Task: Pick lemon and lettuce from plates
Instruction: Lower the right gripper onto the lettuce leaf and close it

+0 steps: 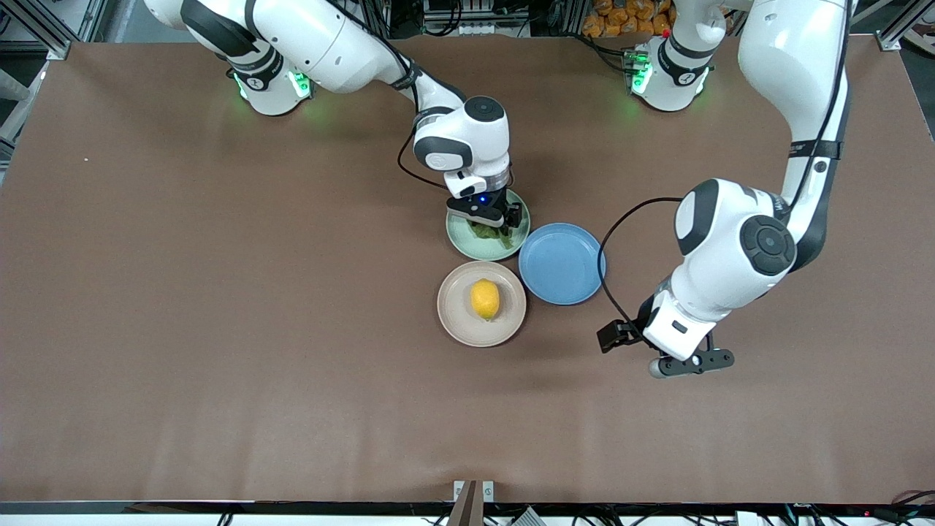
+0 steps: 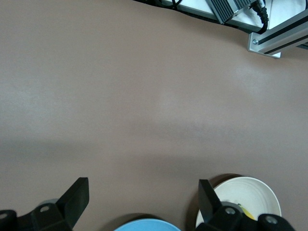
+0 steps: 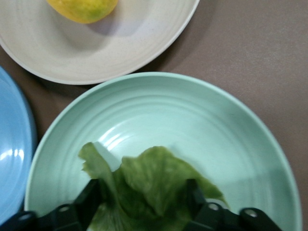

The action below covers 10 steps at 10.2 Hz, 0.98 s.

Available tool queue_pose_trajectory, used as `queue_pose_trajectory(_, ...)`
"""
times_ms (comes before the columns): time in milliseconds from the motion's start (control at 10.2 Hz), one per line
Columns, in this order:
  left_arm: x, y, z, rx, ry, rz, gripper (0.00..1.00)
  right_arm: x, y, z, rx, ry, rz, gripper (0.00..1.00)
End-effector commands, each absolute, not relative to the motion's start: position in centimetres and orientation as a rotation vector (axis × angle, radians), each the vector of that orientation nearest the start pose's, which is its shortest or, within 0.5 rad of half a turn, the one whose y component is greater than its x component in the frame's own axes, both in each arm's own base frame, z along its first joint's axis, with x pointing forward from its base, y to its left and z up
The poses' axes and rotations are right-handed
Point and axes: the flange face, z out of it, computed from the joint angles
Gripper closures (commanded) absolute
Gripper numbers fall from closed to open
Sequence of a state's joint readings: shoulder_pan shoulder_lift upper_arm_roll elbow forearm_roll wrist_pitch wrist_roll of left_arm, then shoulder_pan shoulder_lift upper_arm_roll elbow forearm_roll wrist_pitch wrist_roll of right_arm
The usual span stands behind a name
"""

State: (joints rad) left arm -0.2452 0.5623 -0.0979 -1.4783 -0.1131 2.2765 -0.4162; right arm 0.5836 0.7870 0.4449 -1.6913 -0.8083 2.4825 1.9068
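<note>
The lettuce (image 1: 488, 234) lies on the mint green plate (image 1: 467, 245), the plate nearest the robot bases. My right gripper (image 1: 491, 225) is down on this plate, its fingers closing on the two sides of the leaf. In the right wrist view the lettuce (image 3: 154, 178) bunches up between the fingers (image 3: 94, 197) over the mint plate (image 3: 192, 110). The lemon (image 1: 485, 299) sits on the beige plate (image 1: 456, 314), nearer the front camera, and shows in the right wrist view (image 3: 83, 7). My left gripper (image 1: 690, 362) hangs open and empty over bare table toward the left arm's end.
An empty blue plate (image 1: 561, 263) sits beside the other two plates, toward the left arm's end. It shows at the edge of the left wrist view (image 2: 147, 225), with the beige plate (image 2: 245, 192) beside it. The brown table (image 1: 219, 329) spreads wide around them.
</note>
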Motion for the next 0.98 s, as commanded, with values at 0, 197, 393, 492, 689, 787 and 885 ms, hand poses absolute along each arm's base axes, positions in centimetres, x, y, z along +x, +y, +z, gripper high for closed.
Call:
queue_pose_trajectory(0, 69.4, -24.2, 37.0, -3.353, -0.313, -0.316, 0.0, 39.0, 57.1, 18.9, -2.924, 0.625, -0.377, 1.0)
queue_pose_trajectory(197, 69.2, -25.2, 36.3, -3.354, -0.371, -0.309, 0.0, 40.0, 57.3, 20.3, -2.913, 0.637, -0.403, 1.0)
queue_pose_trajectory(393, 69.4, -25.6, 36.1, -3.358, -0.433, -0.339, 0.0, 40.0, 57.2, 21.7, -2.957, 0.591, -0.408, 1.0)
queue_pose_trajectory(492, 68.8, -27.0, 35.7, -3.36, -0.435, -0.324, 0.0, 40.1, 56.7, 22.9, -3.023, 0.544, -0.42, 1.0)
queue_pose_trajectory(689, 68.4, -29.1, 35.0, -3.368, -0.502, -0.356, 0.0, 41.5, 55.0, 28.6, -3.081, 0.505, -0.352, 1.0)
queue_pose_trajectory(787, 68.0, -30.3, 34.3, -3.371, -0.525, -0.354, 0.0, 42.2, 53.9, 32.9, -3.09, 0.451, -0.262, 1.0)
queue_pose_trajectory(885, 67.6, -31.6, 33.7, -3.375, -0.533, -0.35, 0.0, 43.6, 51.5, 37.3, -3.111, 0.394, -0.164, 1.0)
